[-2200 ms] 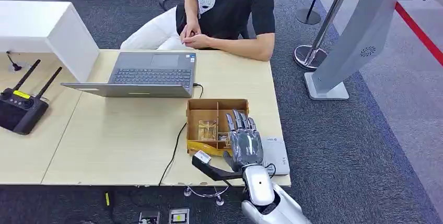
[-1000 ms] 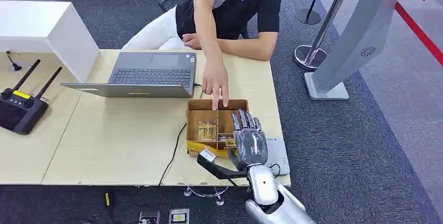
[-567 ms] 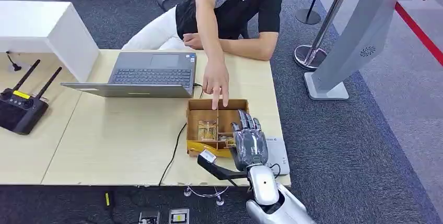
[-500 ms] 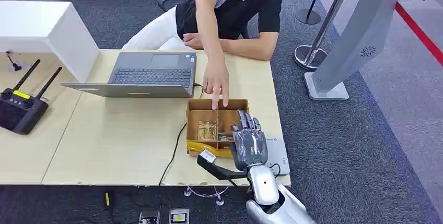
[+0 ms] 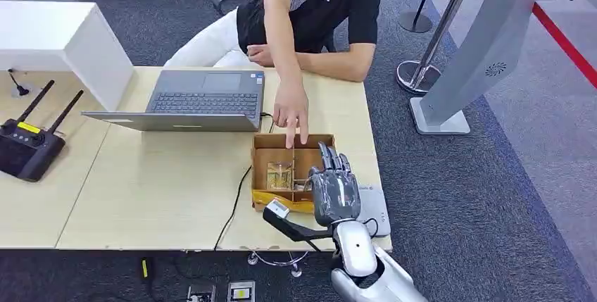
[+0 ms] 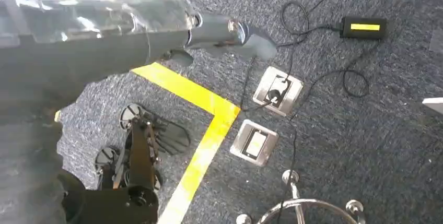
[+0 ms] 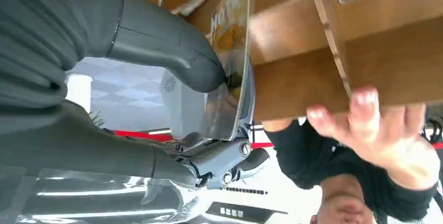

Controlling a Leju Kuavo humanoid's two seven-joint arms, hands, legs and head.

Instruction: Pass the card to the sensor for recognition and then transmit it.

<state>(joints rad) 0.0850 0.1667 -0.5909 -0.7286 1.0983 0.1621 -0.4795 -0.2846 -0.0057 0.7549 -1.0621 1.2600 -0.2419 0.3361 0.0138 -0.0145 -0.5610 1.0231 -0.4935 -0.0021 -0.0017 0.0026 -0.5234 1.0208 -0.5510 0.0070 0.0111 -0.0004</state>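
On your left sat the black controller (image 5: 28, 148), then the open laptop (image 5: 204, 101). The divided cardboard box (image 5: 265, 163) lay mid-table, a person's hand (image 5: 291, 112) resting on its far wall. Your right hand (image 5: 334, 191) reached into the box's right compartment, thumb (image 7: 172, 51) and fingers pinching the shiny card (image 7: 230, 78) upright. Left hand (image 6: 230, 33) hung over carpet; I could not tell its grip state.
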